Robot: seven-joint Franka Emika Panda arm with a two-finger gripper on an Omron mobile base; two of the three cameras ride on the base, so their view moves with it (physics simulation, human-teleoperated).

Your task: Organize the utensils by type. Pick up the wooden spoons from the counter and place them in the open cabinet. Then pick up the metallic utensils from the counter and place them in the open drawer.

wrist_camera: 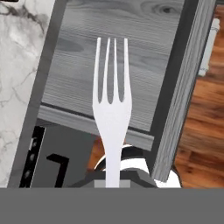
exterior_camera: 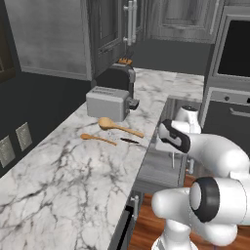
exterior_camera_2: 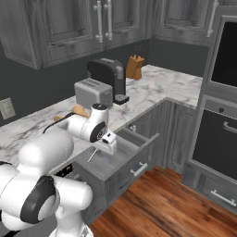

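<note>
Lighting: even, diffuse, moderately bright; source direction not evident. Shadows: faint, soft, under the boxy silver toaster (exterior_camera: 108, 103). Glare: mild sheen on the white grey-veined marble counter (exterior_camera: 63, 180). Quality: coarse rendering, soft edges; corners toward 10 o'clock dim. No edge distortion.

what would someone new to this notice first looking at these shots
A pale metallic fork held by the shut end effector, tines pointing out over the open drawer, dominates the hand view. In the left base view, two wooden spoons lie on the white marble counter in front of a silver toaster, with a small dark utensil beside them.
</note>
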